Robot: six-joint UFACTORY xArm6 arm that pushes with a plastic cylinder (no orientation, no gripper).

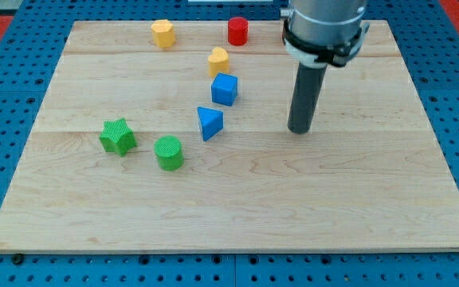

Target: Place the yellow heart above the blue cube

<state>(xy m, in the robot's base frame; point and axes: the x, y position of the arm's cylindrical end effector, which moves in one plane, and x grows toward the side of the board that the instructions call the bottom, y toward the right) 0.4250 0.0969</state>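
The yellow heart (218, 60) sits on the wooden board just above the blue cube (224, 88), nearly touching its top edge. My tip (298, 130) rests on the board to the right of the blue cube, about a hand's width away, touching no block. The dark rod rises from it to the arm at the view's top right.
A blue triangle (209, 123) lies below the blue cube. A green star (118, 136) and a green cylinder (168, 152) lie at the lower left. A yellow hexagon (163, 33) and a red cylinder (238, 31) stand near the top edge of the board (357, 199).
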